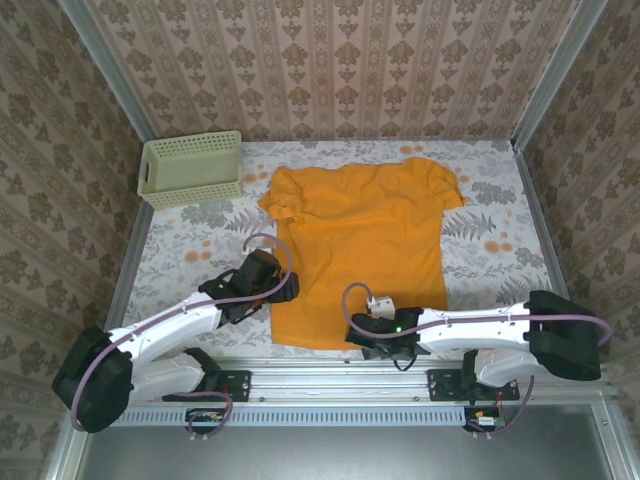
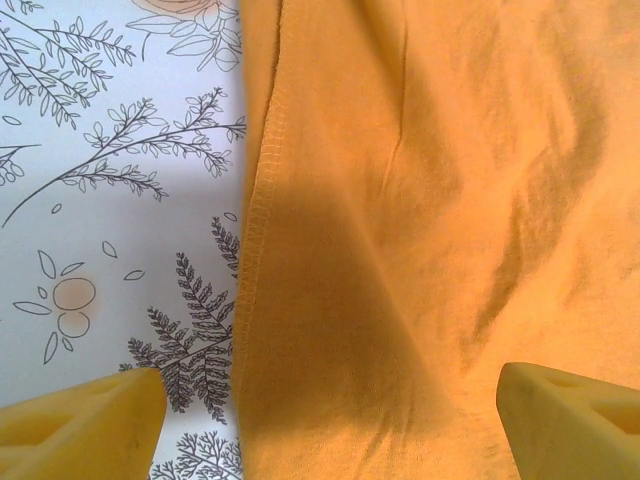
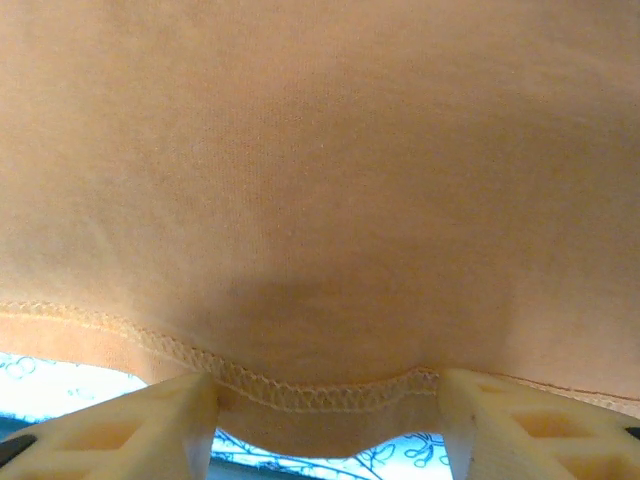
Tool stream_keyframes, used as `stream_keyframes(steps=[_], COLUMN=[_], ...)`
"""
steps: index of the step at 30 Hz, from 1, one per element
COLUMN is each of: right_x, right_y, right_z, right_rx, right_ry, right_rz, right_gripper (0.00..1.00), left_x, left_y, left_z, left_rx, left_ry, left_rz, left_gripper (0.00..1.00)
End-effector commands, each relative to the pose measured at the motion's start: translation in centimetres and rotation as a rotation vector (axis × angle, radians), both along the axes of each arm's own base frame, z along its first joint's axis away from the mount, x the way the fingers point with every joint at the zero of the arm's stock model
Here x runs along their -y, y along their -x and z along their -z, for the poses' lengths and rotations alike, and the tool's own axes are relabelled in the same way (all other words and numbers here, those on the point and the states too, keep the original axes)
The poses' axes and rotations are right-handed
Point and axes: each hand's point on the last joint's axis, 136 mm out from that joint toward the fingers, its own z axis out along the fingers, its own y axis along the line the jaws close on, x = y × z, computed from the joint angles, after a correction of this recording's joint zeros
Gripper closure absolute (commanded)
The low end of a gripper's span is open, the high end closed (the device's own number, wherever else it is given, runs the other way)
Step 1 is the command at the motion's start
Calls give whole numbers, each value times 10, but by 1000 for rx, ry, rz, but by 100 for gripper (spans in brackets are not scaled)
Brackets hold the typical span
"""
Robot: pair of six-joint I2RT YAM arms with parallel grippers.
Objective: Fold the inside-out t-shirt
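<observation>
Basket (image 1: 190, 168): pale green lattice, far ahead of the left gripper and off to its left, near one shirt sleeve.
Left gripper (image 1: 284, 289): released, jaws wide. It straddles the shirt's side seam, with one finger (image 2: 85, 425) above the floral table (image 1: 500, 250) and the other above orange cloth.
Inside-out t-shirt (image 1: 365, 235): orange-yellow, spread flat, sleeves at the far end. It lies right of the left gripper and ahead of the right one.
Right gripper (image 3: 330, 430): at the near hem, fingers apart with the stitched edge sagging between the tips. Nothing is pinched.
</observation>
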Motion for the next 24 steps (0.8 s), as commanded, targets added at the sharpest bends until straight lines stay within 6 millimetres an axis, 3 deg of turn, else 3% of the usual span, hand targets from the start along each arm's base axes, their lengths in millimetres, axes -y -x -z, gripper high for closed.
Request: stream_keyframes(steps=[1, 7, 14, 24], right_x=[-3, -2, 2, 3], right_y=[3, 5, 8, 4], right_z=[8, 6, 1, -11], right_rx=[-17, -22, -10, 21], right_ry=[-8, 12, 42, 50], right_rz=[29, 20, 7, 0], right_gripper=[44, 61, 69, 92], left_x=[-3, -3, -2, 3], left_y=[1, 0, 1, 2], left_z=[1, 0, -1, -4], left_rx=[9, 13, 16, 27], left_ry=[-5, -4, -6, -6], left_rz=[-17, -11, 0, 34], left_gripper=[13, 12, 11, 9])
